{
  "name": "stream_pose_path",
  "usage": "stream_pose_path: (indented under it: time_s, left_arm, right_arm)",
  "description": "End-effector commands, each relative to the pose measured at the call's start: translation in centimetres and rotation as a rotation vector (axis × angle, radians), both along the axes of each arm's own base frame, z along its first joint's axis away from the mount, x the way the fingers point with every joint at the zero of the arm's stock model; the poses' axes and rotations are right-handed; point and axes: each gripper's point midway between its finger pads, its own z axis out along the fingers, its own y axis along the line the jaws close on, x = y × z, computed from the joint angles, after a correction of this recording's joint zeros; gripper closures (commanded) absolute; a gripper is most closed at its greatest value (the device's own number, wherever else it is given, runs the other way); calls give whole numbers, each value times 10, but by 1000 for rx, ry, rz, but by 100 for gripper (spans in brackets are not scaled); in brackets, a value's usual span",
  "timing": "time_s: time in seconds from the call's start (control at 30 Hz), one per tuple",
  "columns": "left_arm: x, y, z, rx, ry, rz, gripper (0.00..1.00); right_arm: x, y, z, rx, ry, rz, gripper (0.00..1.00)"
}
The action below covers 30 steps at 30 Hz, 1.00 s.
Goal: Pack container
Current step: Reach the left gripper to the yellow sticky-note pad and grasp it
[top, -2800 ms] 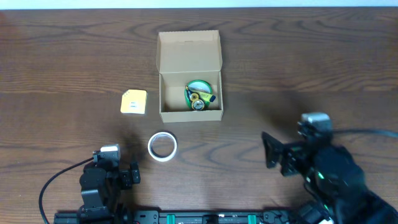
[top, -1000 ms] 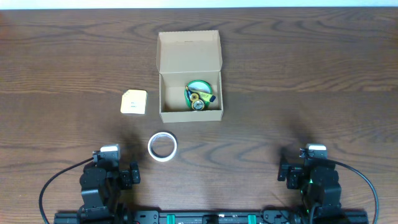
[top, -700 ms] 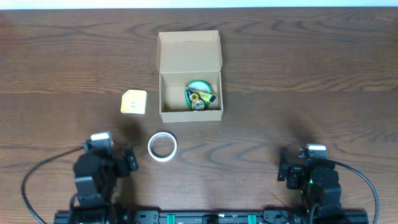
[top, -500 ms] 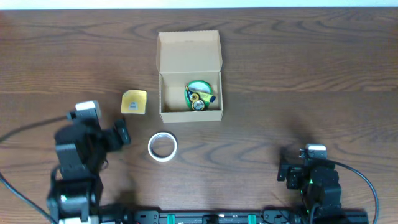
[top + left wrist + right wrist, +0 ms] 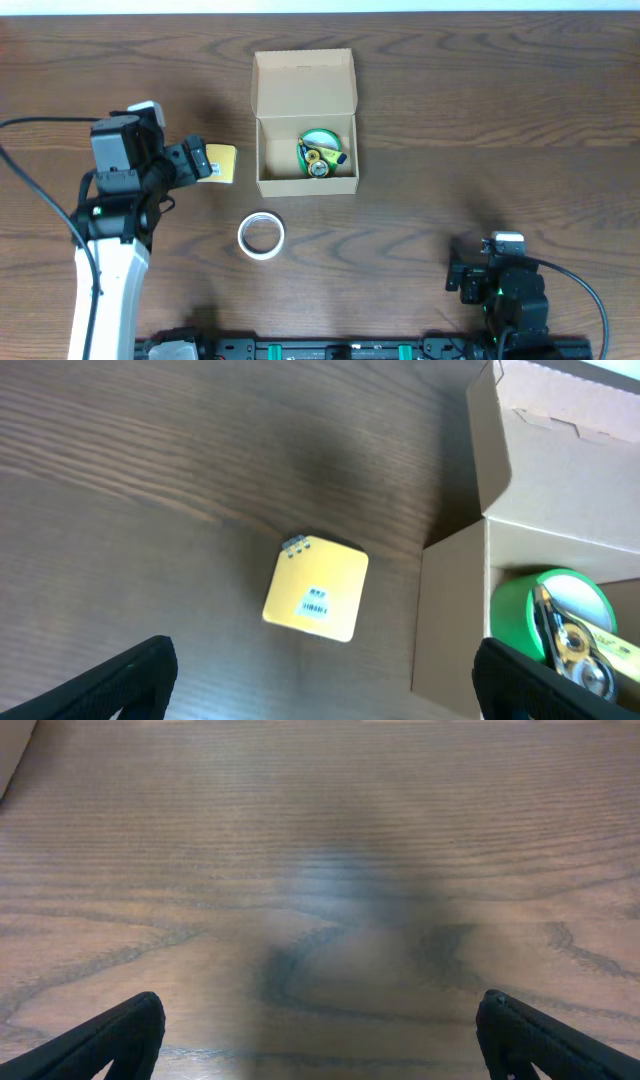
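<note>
The tan cardboard container (image 5: 305, 120) stands open at the table's middle back, lid flap up. It holds a green tape roll (image 5: 320, 145) and small yellow and blue items. In the left wrist view the container (image 5: 470, 610) is at the right. A small flat yellow square pad (image 5: 222, 165) lies left of it, also in the left wrist view (image 5: 315, 588). A white tape ring (image 5: 261, 236) lies in front of the container. My left gripper (image 5: 190, 163) is open, above the table just left of the pad. My right gripper (image 5: 458, 272) is open and empty at the front right.
The dark wooden table (image 5: 480, 130) extends around the container. The left arm's white link and black cable (image 5: 30, 200) cross the front left. The right wrist view shows only bare wood (image 5: 330, 890).
My left arm has risen from the front left and swung back towards the yellow pad. The right arm earlier pulled back to the front right and now rests still.
</note>
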Motion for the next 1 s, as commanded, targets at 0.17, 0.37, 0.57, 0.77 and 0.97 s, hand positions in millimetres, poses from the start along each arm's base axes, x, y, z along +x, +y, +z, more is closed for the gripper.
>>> stream_pose_path:
  time_s: [0.17, 0.37, 0.57, 0.77, 0.97]
  left_arm:
    - [43, -6, -47, -56, 154, -30, 5]
    - [69, -5, -53, -32, 257, -83, 5]
    - [71, -13, -92, -41, 372, -186, 5]
    - [59, -18, -126, -18, 482, -269, 5]
    - [51, -30, -148, 27, 555, -338, 4]
  right_arm:
    - [-1, -2, -3, -12, 5, -3, 1]
    - [-1, -2, -3, -12, 5, -3, 1]
    - [-1, -2, -3, -12, 5, -3, 1]
    - [-1, -2, -3, -12, 5, -3, 1]
    - [-1, -2, -3, -12, 5, -3, 1]
